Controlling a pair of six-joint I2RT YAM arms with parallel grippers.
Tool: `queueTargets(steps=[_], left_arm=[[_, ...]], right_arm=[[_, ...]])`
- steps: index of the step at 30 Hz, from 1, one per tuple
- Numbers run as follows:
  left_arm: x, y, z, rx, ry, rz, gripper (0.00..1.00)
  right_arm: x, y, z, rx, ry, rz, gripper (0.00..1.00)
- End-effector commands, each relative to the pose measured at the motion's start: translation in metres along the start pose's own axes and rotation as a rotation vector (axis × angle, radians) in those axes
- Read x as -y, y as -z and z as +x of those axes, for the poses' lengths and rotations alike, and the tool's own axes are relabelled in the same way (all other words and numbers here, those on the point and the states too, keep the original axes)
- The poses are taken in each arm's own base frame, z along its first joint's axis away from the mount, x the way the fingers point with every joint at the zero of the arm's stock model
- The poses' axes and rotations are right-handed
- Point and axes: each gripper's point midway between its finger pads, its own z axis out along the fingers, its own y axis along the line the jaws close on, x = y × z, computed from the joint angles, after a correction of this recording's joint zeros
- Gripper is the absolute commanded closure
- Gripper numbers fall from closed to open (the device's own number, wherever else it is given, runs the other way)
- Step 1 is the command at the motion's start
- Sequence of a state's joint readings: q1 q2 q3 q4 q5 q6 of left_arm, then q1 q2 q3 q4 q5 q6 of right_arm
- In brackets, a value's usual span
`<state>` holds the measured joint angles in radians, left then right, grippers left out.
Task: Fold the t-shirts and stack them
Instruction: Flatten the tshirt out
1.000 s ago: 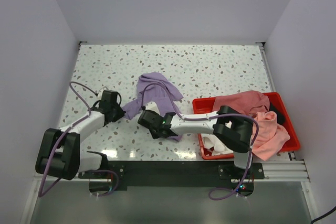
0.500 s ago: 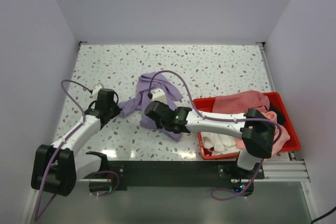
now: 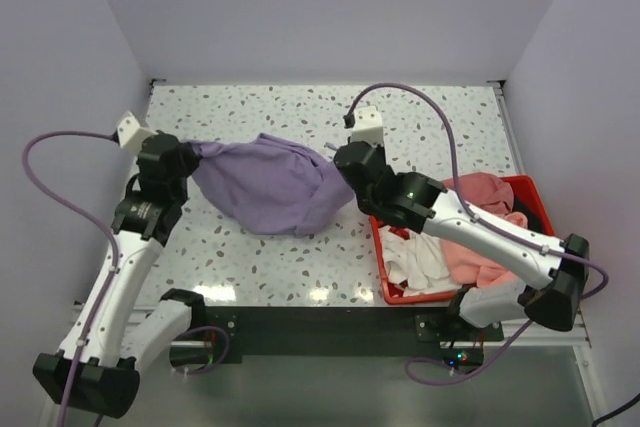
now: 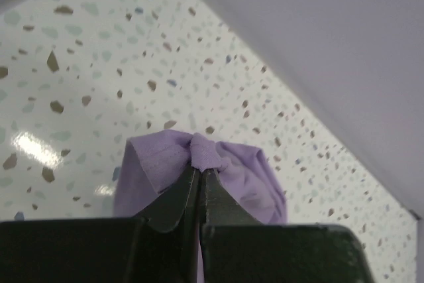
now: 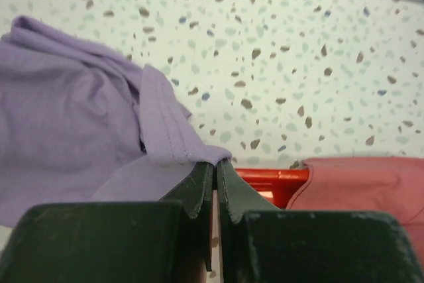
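Bin [image 3: 533, 197], red, top view, at right edge of surface [image 3: 420, 122]: salmon shirt [image 3: 480, 192] and white shirt [image 3: 415, 262] inside. Lavender shirt [image 3: 270, 187] hangs stretched between left end effector [image 3: 185, 152] and right end effector [image 3: 340, 159]; open surface behind. Left wrist: end effector [image 4: 200, 177] clamped on lavender shirt [image 4: 232, 177] bunch, wall [image 4: 331, 44] near. Right wrist: end effector [image 5: 215, 170] pinching lavender shirt [image 5: 66, 111] hem, bin [image 5: 271, 178] rim just behind.

the left gripper [image 4: 200, 175] has its two dark fingers [image 4: 173, 197] pressed together on a bunched fold of the lavender t-shirt [image 4: 225, 173], which hangs in a rounded heap beyond the tips. behind it lies the speckled white tabletop [image 4: 79, 77], and a plain pale wall [image 4: 318, 44] fills the upper right.
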<state>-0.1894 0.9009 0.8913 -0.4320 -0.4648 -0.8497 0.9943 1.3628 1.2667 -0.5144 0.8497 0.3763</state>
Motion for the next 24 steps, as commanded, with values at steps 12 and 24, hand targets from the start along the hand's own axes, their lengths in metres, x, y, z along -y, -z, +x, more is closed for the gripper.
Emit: queueTargets(steps=[12,24], left_arm=[[0.052,0.172,-0.24,0.604,0.214,0.208,1.0],[0.099,0.129,-0.252,0.584,0.109,0.196,1.0]], right_arm=[[0.096,0.127,-0.21,0.489,-0.232,-0.046,1.0],[0.099,0.13,-0.251,0.553,-0.15,-0.014,1.0]])
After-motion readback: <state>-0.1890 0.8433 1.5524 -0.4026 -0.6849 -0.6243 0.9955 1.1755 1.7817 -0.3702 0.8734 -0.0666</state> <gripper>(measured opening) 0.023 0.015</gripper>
